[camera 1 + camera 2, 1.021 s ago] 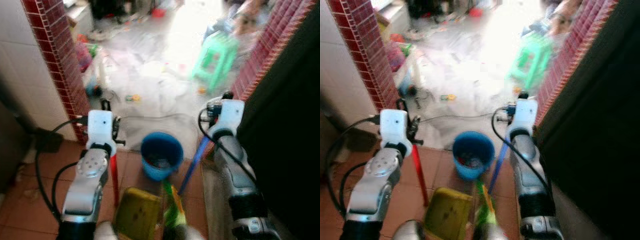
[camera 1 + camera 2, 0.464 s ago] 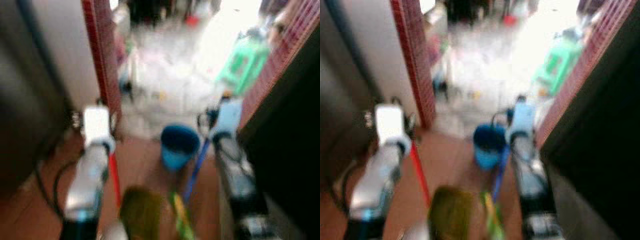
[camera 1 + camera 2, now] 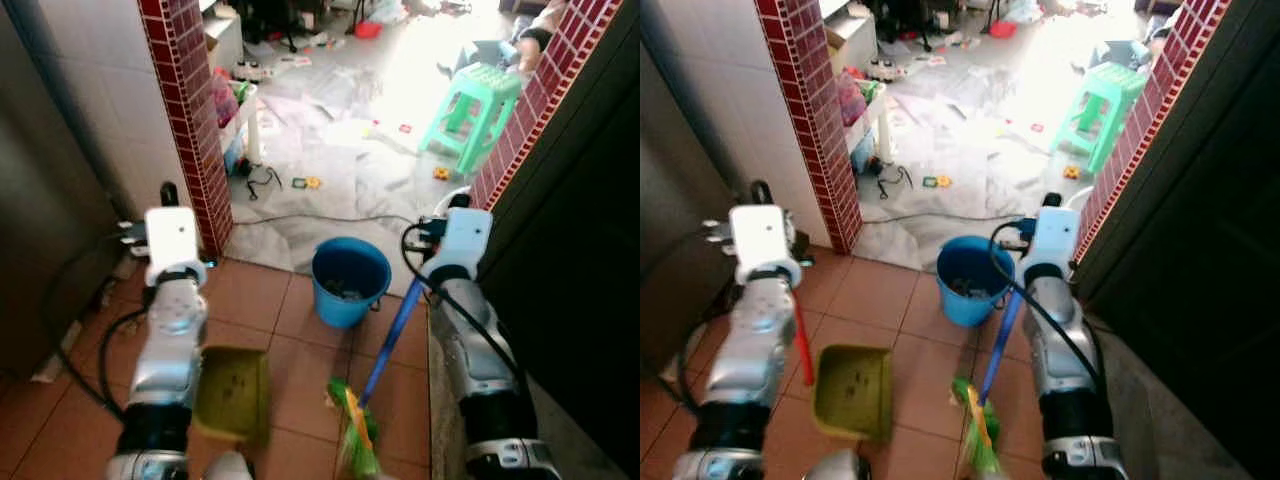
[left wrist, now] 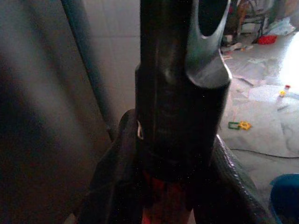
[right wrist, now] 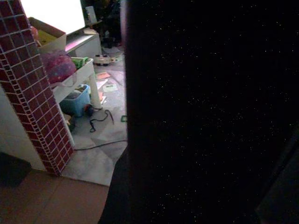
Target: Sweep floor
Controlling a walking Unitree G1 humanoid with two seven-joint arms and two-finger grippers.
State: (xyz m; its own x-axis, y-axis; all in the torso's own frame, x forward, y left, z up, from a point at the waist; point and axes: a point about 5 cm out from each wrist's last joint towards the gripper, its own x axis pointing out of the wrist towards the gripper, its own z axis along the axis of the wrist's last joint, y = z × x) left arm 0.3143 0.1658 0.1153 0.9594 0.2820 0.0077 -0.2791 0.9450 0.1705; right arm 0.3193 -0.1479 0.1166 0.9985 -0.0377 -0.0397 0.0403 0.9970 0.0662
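From my head, my right gripper (image 3: pixel 447 222) holds the blue-handled green broom (image 3: pixel 385 345), bristles at 6 o'clock beside the olive plastic dustpan (image 3: pixel 852 391). A blue plastic bucket (image 3: pixel 350 280) blocks 12 o'clock. At my left wrist, my left gripper (image 4: pixel 180 154) clamps the dustpan's red handle (image 3: pixel 800 338). At my right wrist, dark; a red-tiled pillar edge (image 5: pixel 35 88) stands close.
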